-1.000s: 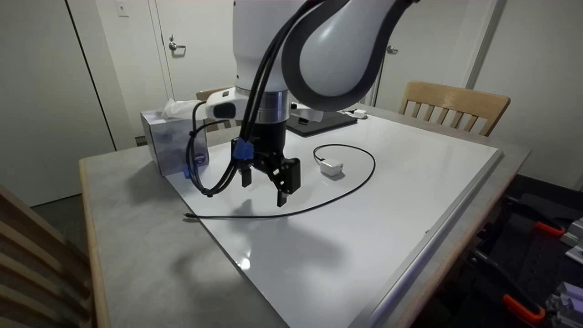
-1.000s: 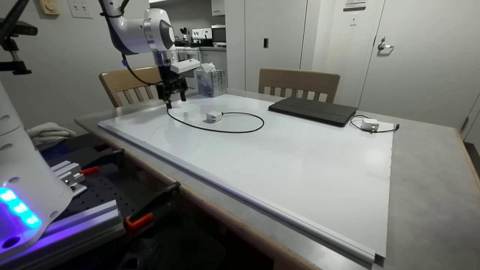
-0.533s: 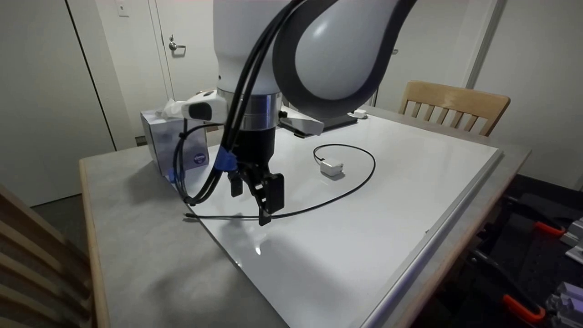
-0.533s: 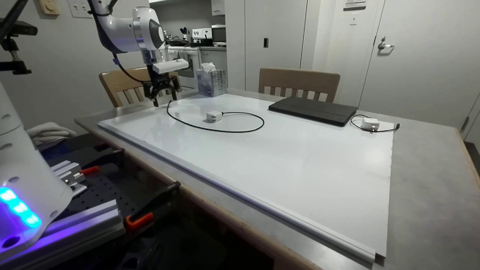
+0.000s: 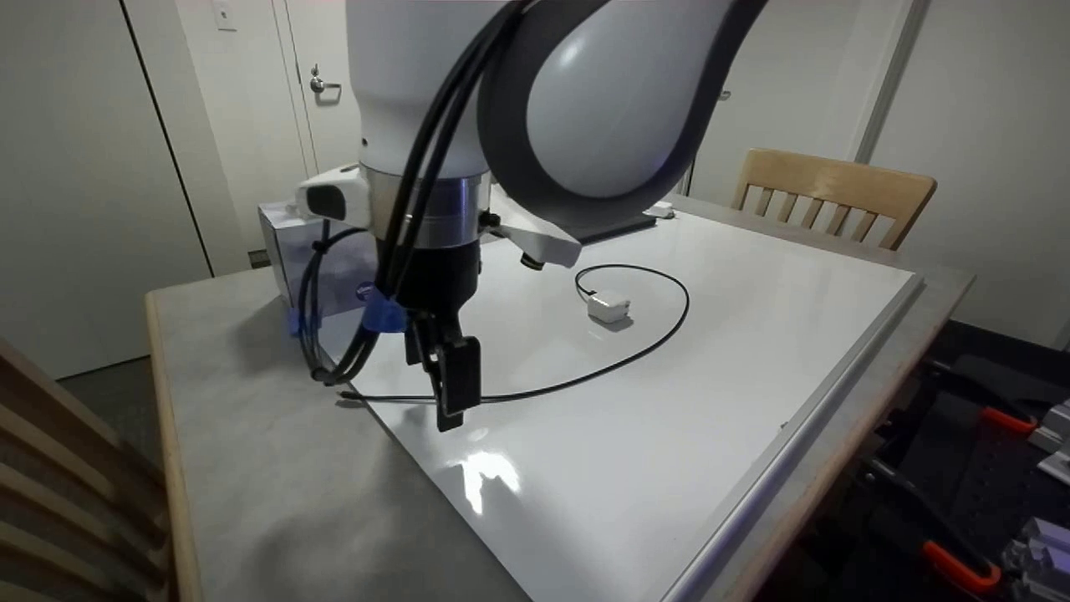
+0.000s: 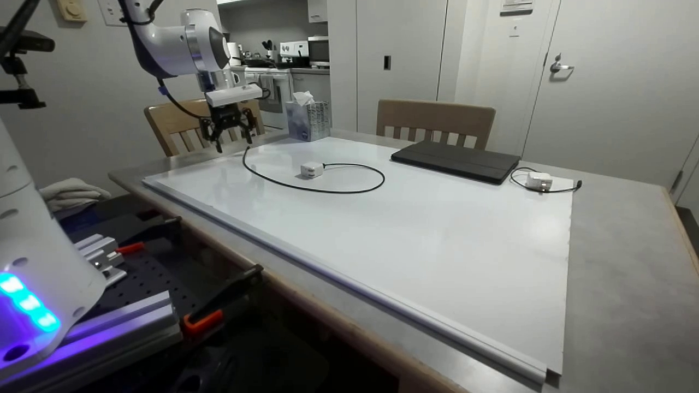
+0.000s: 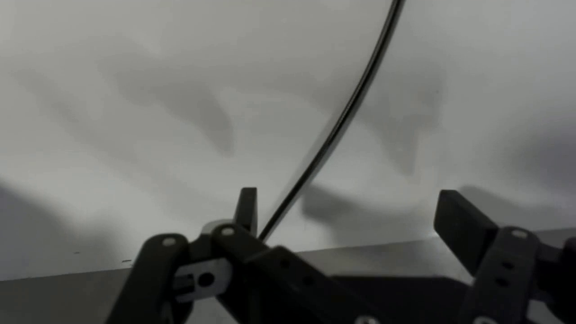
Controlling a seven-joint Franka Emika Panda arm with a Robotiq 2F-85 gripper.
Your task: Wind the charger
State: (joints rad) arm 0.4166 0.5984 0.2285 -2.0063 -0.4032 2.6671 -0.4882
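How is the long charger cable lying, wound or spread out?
Spread out: both exterior views show the cable in one open curve.

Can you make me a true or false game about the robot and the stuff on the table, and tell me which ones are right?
1. The gripper is open. True.
2. One end of the cable goes into a white adapter. True.
3. The cable is all wound up. False: it lies in a loose curve.
4. The tissue box stands upright. True.
5. There is just one white adapter. False: a second adapter sits beside the flat black thing.
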